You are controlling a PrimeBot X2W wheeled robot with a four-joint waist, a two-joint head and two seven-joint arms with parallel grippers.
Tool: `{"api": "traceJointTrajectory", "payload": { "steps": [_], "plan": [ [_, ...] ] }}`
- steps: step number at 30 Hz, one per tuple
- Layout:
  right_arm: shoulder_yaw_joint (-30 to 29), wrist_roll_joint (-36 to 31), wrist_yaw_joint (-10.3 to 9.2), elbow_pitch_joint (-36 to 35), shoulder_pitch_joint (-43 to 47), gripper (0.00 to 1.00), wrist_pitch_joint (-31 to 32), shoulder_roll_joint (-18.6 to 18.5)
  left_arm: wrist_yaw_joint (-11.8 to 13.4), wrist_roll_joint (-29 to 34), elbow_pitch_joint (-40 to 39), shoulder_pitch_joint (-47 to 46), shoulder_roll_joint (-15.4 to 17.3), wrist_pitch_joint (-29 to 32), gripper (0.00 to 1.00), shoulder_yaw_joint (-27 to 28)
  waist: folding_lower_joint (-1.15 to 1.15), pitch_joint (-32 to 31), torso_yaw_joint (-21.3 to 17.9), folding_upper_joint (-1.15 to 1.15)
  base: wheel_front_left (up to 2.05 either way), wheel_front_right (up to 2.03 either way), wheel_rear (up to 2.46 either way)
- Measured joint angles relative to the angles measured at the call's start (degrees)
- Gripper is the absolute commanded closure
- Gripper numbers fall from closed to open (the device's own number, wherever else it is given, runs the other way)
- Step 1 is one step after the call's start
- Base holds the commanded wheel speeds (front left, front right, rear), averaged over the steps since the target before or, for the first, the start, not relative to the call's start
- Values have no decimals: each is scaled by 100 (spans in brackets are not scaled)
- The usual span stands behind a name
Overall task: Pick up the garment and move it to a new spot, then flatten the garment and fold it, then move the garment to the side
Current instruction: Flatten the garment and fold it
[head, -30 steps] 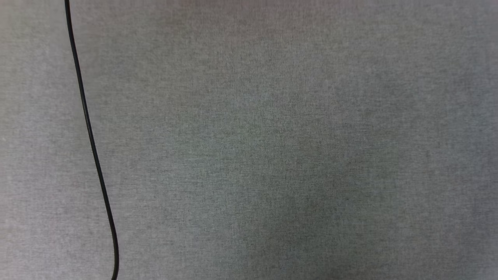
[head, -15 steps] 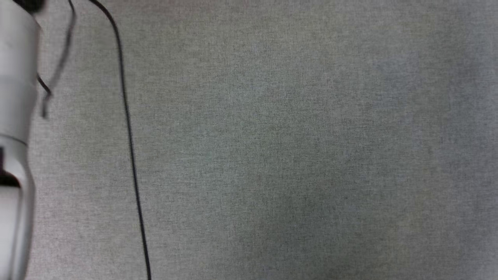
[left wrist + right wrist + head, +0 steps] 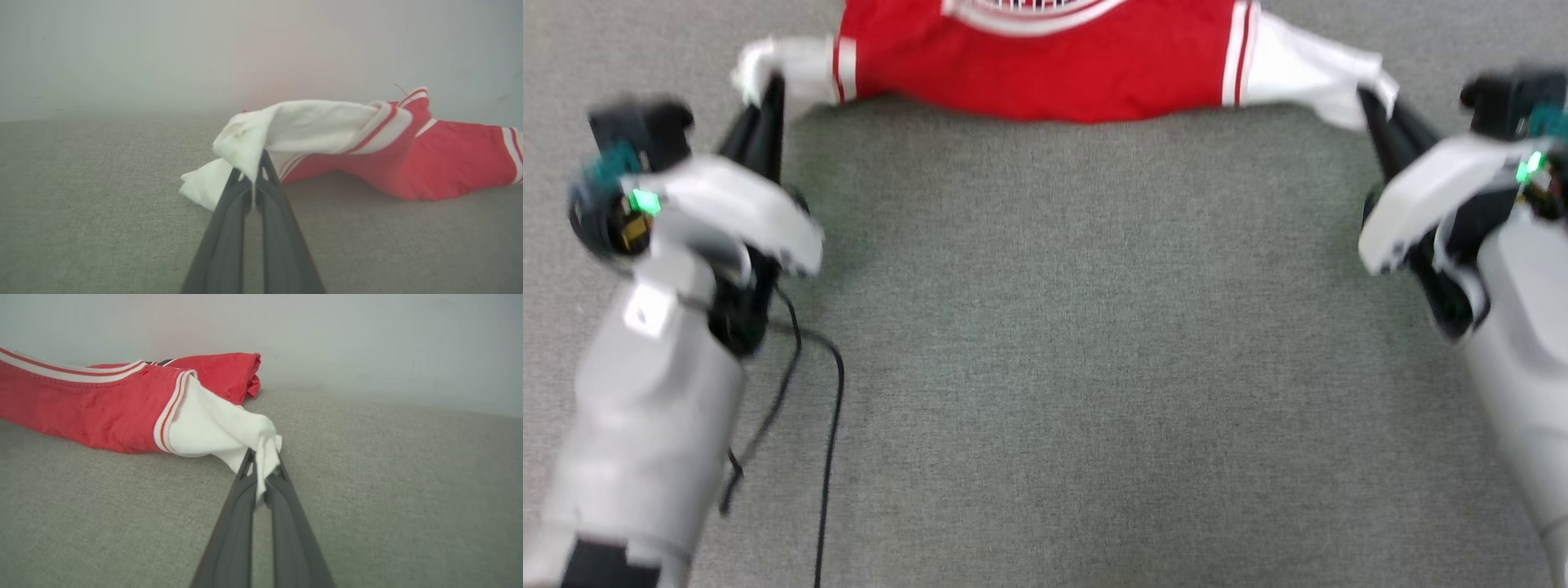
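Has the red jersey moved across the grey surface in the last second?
Cannot tell. The head camera itself has shifted, and the plain grey surface offers no fixed mark. Now the garment is stretched between the left gripper and right gripper.

Left hand (image 3: 769,86) clamped on garment (image 3: 1045,73), right hand (image 3: 1369,98) likewise, forearms (image 3: 654,408) spread wide

Grey woven surface (image 3: 1078,392) spreads wide and flat. 1 thin black cable (image 3: 832,457) snakes down its left part, looping near its upper end. Behind the surface, a plain pale wall (image 3: 163,53) rises.
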Motion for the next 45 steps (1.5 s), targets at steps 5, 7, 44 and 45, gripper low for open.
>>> {"api": "traceJointTrajectory", "payload": {
  "steps": [5,7,44,45],
  "plan": [
    [-71,244,0,-360,994,100,-100,-134,226,258,-1025,1525,-108,-5,100,416,0,-379,-4,0,0,0,0],
    [-151,312,0,-513,1421,100,-108,-171,291,291,-1390,2068,-179,-5,100,613,0,-552,-6,0,0,0,0],
    [-2497,-697,-2,-4350,6081,0,1621,877,1090,837,-4363,6406,-457,104,100,792,0,-2310,252,-1,0,0,0],
    [-2538,-671,-2,-4263,5847,0,1600,866,1079,856,-4412,6351,-471,100,100,775,0,-2252,270,-1,0,0,0]
  ]
}}
